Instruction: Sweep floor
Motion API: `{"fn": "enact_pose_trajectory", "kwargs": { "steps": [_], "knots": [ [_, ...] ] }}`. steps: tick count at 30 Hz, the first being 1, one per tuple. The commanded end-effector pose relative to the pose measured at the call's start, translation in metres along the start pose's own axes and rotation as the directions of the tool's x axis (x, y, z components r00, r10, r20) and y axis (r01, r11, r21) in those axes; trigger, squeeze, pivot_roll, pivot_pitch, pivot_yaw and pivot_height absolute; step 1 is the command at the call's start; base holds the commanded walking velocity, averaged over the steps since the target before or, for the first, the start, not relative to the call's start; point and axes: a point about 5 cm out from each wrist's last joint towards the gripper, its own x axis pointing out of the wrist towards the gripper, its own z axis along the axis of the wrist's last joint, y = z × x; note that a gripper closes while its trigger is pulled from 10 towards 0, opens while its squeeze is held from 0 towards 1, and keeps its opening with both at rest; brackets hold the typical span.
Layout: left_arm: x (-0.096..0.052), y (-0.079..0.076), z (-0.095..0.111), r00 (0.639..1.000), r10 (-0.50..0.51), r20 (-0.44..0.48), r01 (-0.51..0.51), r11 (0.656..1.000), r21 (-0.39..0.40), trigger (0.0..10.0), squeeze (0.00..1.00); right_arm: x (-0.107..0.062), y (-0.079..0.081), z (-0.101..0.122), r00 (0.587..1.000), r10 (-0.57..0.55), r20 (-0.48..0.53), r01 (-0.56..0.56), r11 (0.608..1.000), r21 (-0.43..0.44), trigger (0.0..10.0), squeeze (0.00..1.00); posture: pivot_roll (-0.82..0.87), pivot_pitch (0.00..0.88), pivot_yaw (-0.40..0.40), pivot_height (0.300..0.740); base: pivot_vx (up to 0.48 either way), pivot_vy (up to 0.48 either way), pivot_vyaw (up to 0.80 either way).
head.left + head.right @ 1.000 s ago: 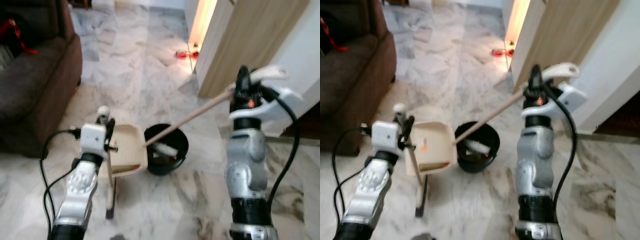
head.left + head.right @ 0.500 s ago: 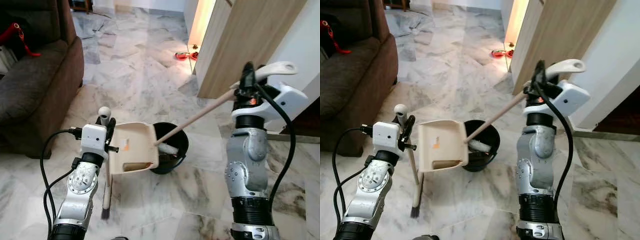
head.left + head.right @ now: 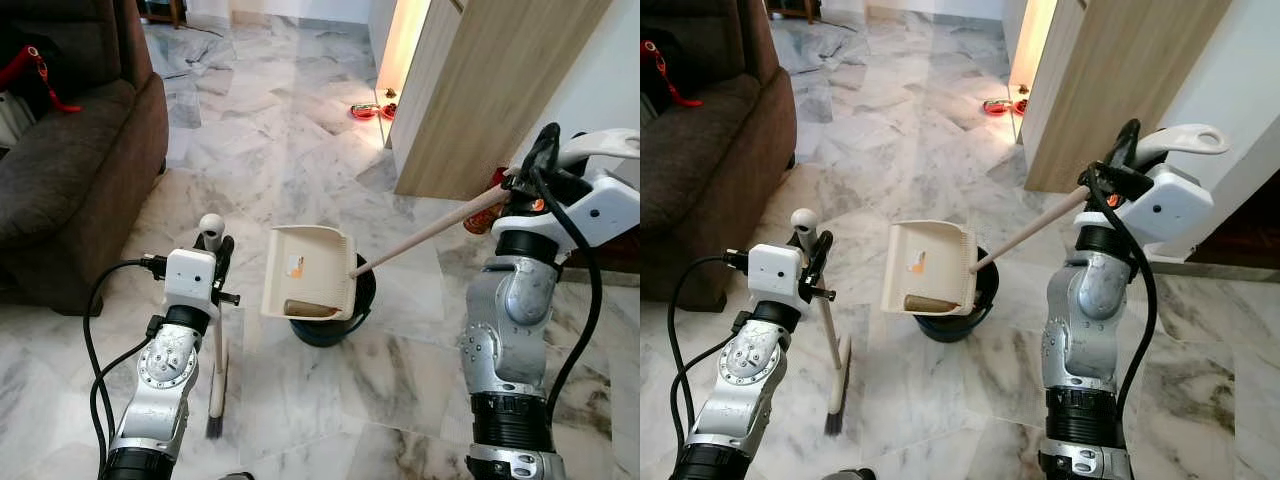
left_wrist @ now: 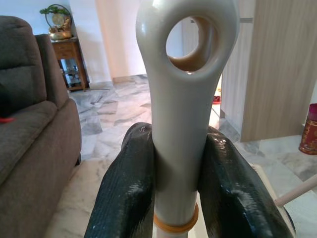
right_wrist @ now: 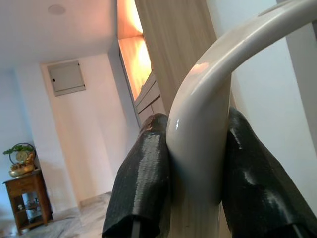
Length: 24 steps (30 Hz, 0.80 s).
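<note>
2 grippers are busy here. The right gripper (image 5: 190, 188) is shut tight on the curved top of the long wooden handle (image 3: 430, 229) of the cream plastic dustpan (image 3: 308, 272). The left gripper (image 4: 176, 193) is shut tight on the pale grey handle with a hole in its top, which belongs to the short cream broom (image 3: 216, 345).

The dustpan hangs in the air, roughly level, right above the round black bin (image 3: 335, 322) on the white marble floor (image 3: 260, 130). A brown tube-shaped piece of litter (image 3: 302, 308) sits at one side of the pan, near the bin's mouth. The pan is far down its stick from the right gripper, which is up near the wooden door (image 3: 500, 90). The broom stands almost straight up, with its bristles touching the floor just left of the bin.

I think the step now is tipping the litter into the bin. To do it well, the right arm should keep the low lip of the pan over the middle of the bin, and tilt slowly, so nothing falls on the floor. The long stick swings a lot, so small moves are best. The broom should stay still.

A brown sofa (image 3: 70, 170) stands at the left edge of the floor.
</note>
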Motion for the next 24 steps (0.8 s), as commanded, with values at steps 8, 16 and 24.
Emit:
{"fn": "enact_pose_trajectory", "kwargs": {
  "steps": [8, 16, 24],
  "knots": [
    [0.0049, -0.0016, 0.0133, 0.998, -0.014, 0.066, 0.014, 1.000, -0.004, 10.0, 0.00, 0.0062, 0.0006, 0.0173, 0.994, -0.013, 0.107, 0.011, 1.000, 0.017, 10.0, 0.00, 0.22, 0.090, -0.110, 0.740, 0.000, 0.000, 0.00],
    [0.0051, -0.0019, 0.0140, 0.997, -0.017, 0.069, 0.017, 1.000, -0.006, 10.0, 0.00, 0.0070, 0.0012, 0.0184, 0.993, -0.006, 0.115, 0.004, 1.000, 0.017, 10.0, 0.00, 0.22, 0.094, -0.111, 0.740, 0.225, 0.000, 0.00],
    [0.0053, -0.0021, 0.0144, 0.997, -0.017, 0.071, 0.017, 1.000, -0.009, 10.0, 0.00, 0.0066, 0.0023, 0.0185, 0.993, 0.014, 0.115, -0.016, 1.000, 0.018, 10.0, 0.00, 0.22, 0.103, -0.114, 0.740, 0.263, 0.000, 0.00]
  ]
}}
